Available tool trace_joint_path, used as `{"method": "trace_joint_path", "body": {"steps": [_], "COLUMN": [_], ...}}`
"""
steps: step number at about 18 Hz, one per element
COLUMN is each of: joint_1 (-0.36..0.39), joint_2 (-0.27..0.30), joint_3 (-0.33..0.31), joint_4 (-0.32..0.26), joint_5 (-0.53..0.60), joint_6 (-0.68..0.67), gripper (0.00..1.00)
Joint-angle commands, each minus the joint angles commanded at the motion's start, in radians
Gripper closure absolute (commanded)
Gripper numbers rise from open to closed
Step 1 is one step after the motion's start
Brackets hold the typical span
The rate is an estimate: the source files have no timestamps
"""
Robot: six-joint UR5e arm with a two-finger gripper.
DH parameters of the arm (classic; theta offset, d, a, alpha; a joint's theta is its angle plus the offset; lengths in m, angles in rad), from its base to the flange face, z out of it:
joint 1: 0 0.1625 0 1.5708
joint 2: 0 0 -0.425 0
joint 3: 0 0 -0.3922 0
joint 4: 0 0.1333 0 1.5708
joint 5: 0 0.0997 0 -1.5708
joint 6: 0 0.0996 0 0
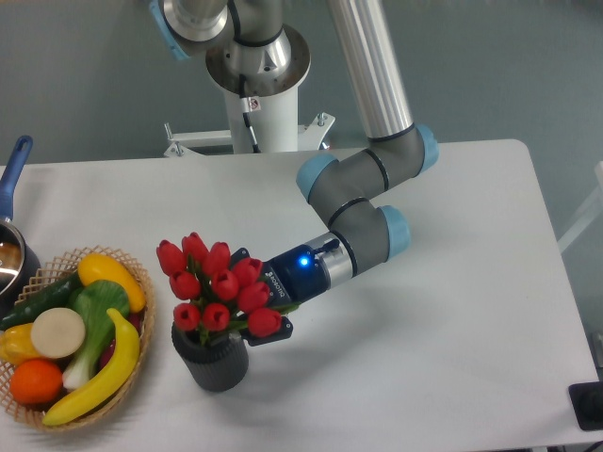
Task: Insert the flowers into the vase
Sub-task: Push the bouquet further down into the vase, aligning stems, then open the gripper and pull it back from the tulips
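At your far left, a wicker basket (pixel 139 282) holds a banana (pixel 104 372), an orange (pixel 36 380) and vegetables. Behind it you see a blue-handled pot (pixel 11 247) on the white table (pixel 452 358).

Your arm (pixel 377 104) comes down from the base at the table's far edge, folds at the grey wrist joints (pixel 363 202) and reaches leftward, low over the table. Your gripper (pixel 256 301) lies nearly level, its blue light showing on the body. The jaws stand open, though you cannot tell how far, since the fingertips are hidden.
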Motion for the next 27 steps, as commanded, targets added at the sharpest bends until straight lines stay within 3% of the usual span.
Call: {"method": "trace_joint_path", "body": {"steps": [3,5,10,17,27], "joint_1": [-0.002,-0.002,0.0,0.005,0.072], "joint_2": [0.002,0.003,0.008,0.029,0.19], "joint_3": [-0.002,0.0,-0.002,-0.008,0.005], "joint_4": [0.0,0.0,0.0,0.0,-0.002], "joint_5": [0.014,0.031,0.031,0.084,0.366], "joint_6": [0.0,0.0,0.0,0.0,-0.006], "gripper": [0.3,0.18,0.0,0.0,0.0]}}
